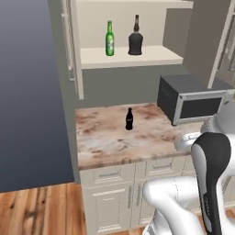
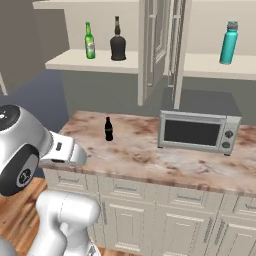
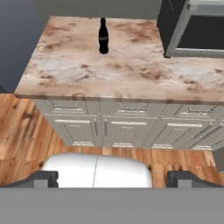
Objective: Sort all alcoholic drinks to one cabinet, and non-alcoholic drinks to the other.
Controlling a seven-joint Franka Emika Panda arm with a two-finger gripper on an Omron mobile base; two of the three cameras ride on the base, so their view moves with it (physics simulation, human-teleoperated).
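A slim green beer bottle (image 1: 109,38) (image 2: 89,41) and a squat round black bottle (image 1: 135,36) (image 2: 117,40) stand side by side on the shelf of the open left cabinet. On the shelf of the right cabinet stands a teal bottle (image 2: 228,42) with a grey cap. A small black cola bottle (image 1: 129,119) (image 2: 108,129) (image 3: 103,36) stands upright on the marble counter (image 3: 87,70), left of the microwave. My gripper (image 3: 113,178) is open and holds nothing. It hangs well back from the counter's front edge, looking down at the cola bottle and the drawers.
A dark microwave (image 1: 190,98) (image 2: 197,127) sits on the counter to the right of the cola bottle. Opened cabinet doors (image 2: 162,50) hang between the two shelves, above the counter. Cream drawers (image 3: 118,124) run below the counter, over a wooden floor (image 3: 22,131).
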